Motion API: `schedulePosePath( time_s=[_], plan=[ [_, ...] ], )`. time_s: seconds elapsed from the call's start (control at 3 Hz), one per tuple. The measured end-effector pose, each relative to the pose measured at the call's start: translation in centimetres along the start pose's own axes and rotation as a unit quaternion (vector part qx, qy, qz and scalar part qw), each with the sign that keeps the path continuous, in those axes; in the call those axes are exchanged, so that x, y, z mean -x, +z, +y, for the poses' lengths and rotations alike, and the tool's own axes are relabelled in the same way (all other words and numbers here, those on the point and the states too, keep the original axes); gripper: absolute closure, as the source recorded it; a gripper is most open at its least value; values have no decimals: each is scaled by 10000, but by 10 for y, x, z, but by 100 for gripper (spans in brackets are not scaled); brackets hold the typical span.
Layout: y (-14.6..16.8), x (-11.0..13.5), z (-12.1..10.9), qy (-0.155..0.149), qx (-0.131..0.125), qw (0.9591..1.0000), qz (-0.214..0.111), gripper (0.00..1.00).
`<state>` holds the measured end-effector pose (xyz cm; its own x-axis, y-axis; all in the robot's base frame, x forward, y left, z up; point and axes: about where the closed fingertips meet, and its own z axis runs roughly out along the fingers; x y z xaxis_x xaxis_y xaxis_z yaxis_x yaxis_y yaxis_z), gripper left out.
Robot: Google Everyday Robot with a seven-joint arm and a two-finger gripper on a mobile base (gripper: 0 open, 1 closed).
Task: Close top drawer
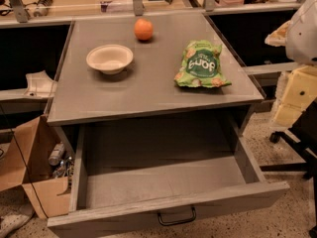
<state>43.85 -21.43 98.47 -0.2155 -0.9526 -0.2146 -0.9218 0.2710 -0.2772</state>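
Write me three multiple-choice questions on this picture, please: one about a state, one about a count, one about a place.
1. The top drawer is:
A. pulled out
B. fully shut
C. taken away

2. How many things lie on the tabletop?
A. one
B. three
C. five

3. Where is the gripper?
A. above the tabletop's middle
B. inside the drawer
C. at the right edge of the view, beside the tabletop

Answers:
1 A: its bare inside shows below the tabletop.
2 B: a bowl, an orange and a green snack bag.
3 C: it hangs to the right of the tabletop, apart from the drawer.
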Motion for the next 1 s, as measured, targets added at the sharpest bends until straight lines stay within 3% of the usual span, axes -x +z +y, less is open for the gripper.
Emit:
schedulePosePath(
  time_s=[0.33, 0.67, 1.0],
  plan=[
    [0, 0, 0, 0, 0, 10000, 0, 0],
    [0, 0, 0, 0, 0, 10000, 0, 17],
    [0, 0, 0, 0, -1, 10000, 0, 41]
  ],
)
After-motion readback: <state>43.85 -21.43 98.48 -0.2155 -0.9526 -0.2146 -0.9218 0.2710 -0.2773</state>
